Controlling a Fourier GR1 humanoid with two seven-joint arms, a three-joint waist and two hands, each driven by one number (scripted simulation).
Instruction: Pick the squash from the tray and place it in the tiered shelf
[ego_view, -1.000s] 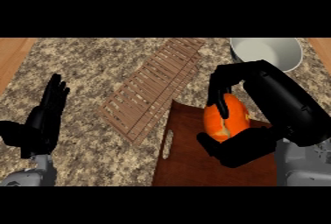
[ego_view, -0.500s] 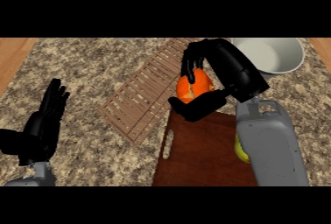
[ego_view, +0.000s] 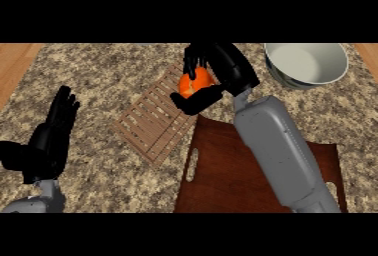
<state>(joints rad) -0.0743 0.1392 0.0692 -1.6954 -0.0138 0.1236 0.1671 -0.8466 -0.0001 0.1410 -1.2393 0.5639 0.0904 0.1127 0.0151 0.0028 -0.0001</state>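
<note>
Head view: the right hand is curled around the orange squash, fingers draped over its far side and the thumb hooked under its near side, so the fruit sits pinched between them. The squash is carried above the far end of the slatted wooden tiered shelf, off the brown tray, which lies on the near-right side of the shelf. The relation that matters: the squash is already over the shelf's upper corner, and the shelf's long axis runs diagonally from that corner toward the near-left, so most of the slats lie near-left of the fingers. Setting down probably calls for a short drop, perhaps with a small shift along that diagonal toward the shelf's middle.

The squash shows as a rounded lump, slightly taller than wide as held. With the hand hiding much of it, I cannot tell which end is the stem or which way it points.

The left hand is plainly the nearer one. The left hand rests open, fingers straight and together, well to the left of the shelf above the speckled tabletop. A white bowl stands to the right of the shelf's far end, near the carrying hand.
</note>
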